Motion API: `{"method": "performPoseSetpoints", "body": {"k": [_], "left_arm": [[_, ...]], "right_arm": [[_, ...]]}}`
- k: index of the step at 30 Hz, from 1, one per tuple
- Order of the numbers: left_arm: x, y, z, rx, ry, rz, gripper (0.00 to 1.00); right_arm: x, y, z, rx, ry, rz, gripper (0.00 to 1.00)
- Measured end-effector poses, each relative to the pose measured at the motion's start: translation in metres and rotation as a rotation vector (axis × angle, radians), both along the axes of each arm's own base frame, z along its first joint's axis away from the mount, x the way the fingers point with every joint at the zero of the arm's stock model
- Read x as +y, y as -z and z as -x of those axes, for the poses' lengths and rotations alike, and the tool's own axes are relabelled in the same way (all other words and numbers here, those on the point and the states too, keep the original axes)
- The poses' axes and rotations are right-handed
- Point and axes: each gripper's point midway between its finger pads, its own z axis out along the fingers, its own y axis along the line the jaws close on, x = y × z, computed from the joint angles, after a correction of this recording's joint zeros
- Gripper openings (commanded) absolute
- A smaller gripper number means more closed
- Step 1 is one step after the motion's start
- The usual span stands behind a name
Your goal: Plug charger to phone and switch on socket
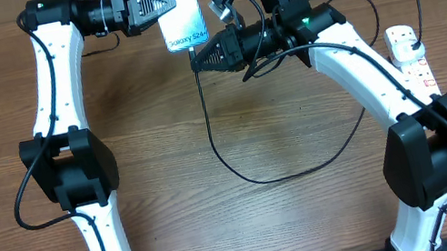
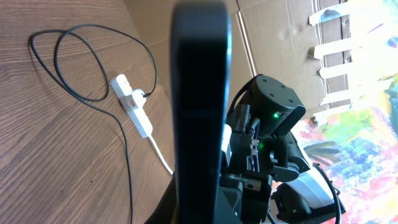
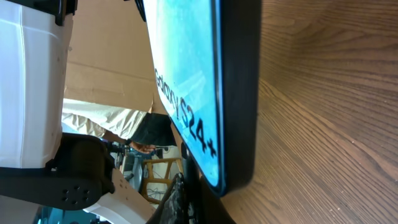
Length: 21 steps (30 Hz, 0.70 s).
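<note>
Phone (image 1: 187,21) with a lit light-blue screen reading "Galaxy S24+" is held up at the table's (image 1: 225,236) far edge, clenched in the left gripper (image 1: 174,3). Right gripper (image 1: 195,61) grasps the connector end of the charger (image 1: 287,174) at the phone's lower edge. The black cable loops across to the white power strip (image 1: 410,56) near the right edge.

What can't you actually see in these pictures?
1. Connector tip of the charger, overhead: hidden under the right gripper at the lower edge of the phone; whether it is plugged in is unclear.
2. Far end of the phone, overhead: cut off by the top edge.
3. Switches on the socket, overhead and left wrist: too small to read as on or off.
4. Right wrist: the phone takes up the upper middle of the view, and its port cannot be picked out.
</note>
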Motion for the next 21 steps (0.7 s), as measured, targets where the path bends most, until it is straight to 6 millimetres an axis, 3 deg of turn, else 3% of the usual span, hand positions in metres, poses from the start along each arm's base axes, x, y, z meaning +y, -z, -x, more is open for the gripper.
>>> {"method": "performPoseSetpoints", "body": {"k": [21], "left_arm": [[0.0000, 0.0003, 0.0004, 0.010, 0.000, 0.000, 0.04]], "right_arm": [[0.0005, -0.0014, -0.0005, 0.010, 0.003, -0.005, 0.04]]}}
